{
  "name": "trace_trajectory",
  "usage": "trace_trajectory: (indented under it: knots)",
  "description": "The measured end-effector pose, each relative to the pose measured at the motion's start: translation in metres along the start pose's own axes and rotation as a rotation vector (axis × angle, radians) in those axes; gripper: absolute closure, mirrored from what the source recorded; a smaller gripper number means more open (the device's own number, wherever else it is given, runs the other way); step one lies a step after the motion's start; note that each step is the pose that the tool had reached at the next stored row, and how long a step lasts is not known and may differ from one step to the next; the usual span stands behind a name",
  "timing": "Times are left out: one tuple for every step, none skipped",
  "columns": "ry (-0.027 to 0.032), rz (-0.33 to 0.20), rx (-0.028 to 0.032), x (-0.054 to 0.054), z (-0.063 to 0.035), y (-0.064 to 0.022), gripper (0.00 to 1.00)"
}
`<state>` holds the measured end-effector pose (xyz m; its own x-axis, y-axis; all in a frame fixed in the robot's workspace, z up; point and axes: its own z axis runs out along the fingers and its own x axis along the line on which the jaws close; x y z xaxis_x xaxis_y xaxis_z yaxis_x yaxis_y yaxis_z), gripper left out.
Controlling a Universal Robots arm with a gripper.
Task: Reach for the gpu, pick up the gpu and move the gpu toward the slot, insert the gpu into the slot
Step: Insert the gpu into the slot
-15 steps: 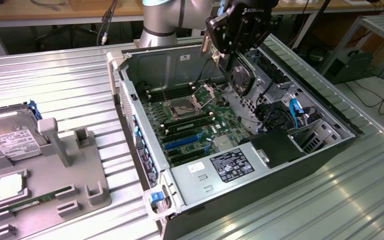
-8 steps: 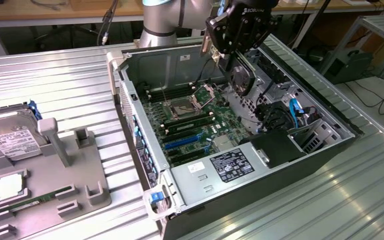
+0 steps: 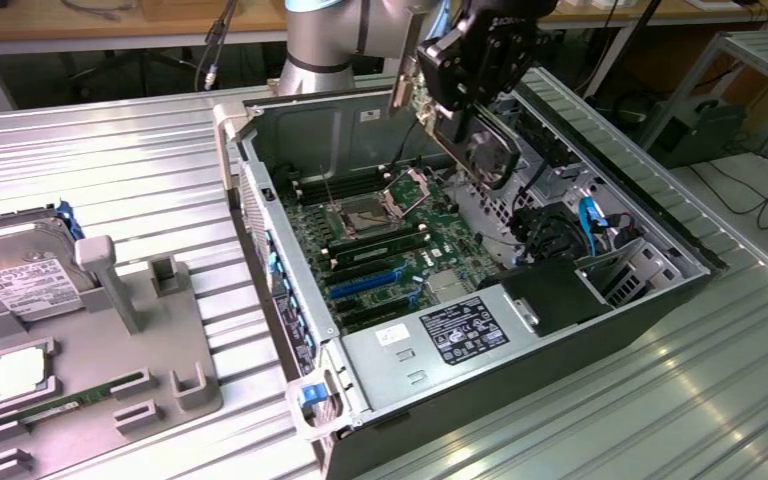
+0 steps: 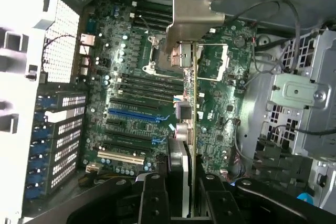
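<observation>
Hand: the hand (image 4: 182, 195) sits closest to the wrist camera, with its black fingers (image 4: 153, 198) drawn in against both faces of the gpu (image 3: 480, 150), clamped on it.
Gpu position: held in the air above the open computer case (image 3: 264, 200), over the far part of the green motherboard (image 4: 131, 66) and touching nothing below. In the wrist view it is edge-on, with its silver bracket (image 4: 191, 11) at the end away from the fingers.
Slot: the long blue slot (image 4: 131, 115) lies bare on the motherboard. It is off to one side of the card's line and well apart from the card.
Handling: judged stiff and light, but delicate. It is a thin board with exposed parts and a contact edge that would not stand scraping or twisting.
Where to hold: by the flat faces near the middle of the card, as the hand has it. That leaves the bracket and the lower edge free.
Slip risk: smooth faces and a narrow grip could let the card pivot if it is pushed off-square.
Hidden: the card's contact edge cannot be made out. Where the pads meet the board is masked by the fingers. The arm is cut off by the exterior view's upper border.
Hard to tell: whether the card hangs exactly parallel to the slot.
</observation>
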<state>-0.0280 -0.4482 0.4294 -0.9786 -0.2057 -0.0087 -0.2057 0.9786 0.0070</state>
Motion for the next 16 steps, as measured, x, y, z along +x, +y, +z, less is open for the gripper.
trace_trajectory:
  knots:
    - [0.0001, -0.016, -0.0002, 0.0000, 0.0000, 0.0000, 0.72]
    - [0.0002, -0.033, -0.0003, 0.0000, 0.0000, 0.0000, 0.72]
    - [0.0003, -0.047, -0.0004, 0.0000, 0.0000, 0.0000, 0.72]
    - [0.0004, -0.062, -0.0006, 0.0000, 0.0000, 0.0000, 0.72]
    - [0.0005, -0.078, -0.0007, 0.0000, 0.0000, 0.0000, 0.72]
    - [0.0006, -0.100, -0.0009, 0.0000, 0.0000, 0.0000, 0.72]
    - [0.0007, -0.115, -0.0011, 0.0000, 0.0000, 0.0000, 0.72]
    - [0.0008, -0.130, -0.0011, 0.0000, 0.0000, 0.0000, 0.72]
    - [0.0010, -0.150, -0.0013, 0.0000, 0.0000, 0.0000, 0.72]
    - [0.0012, -0.177, -0.0016, 0.0000, 0.0000, 0.0000, 0.72]
    - [0.0014, -0.207, -0.0018, 0.0000, 0.0000, 0.0000, 0.72]
    - [0.0016, -0.240, -0.0021, 0.0000, 0.0000, 0.0000, 0.72]
    - [0.0018, -0.255, -0.0022, 0.0000, 0.0000, 0.0000, 0.72]
    - [0.0018, -0.273, -0.0024, 0.0000, 0.0000, 0.0000, 0.72]
    - [0.0020, -0.297, -0.0026, 0.0000, 0.0000, 0.0000, 0.72]
    - [0.0021, -0.312, -0.0028, 0.0000, 0.0000, 0.0000, 0.72]
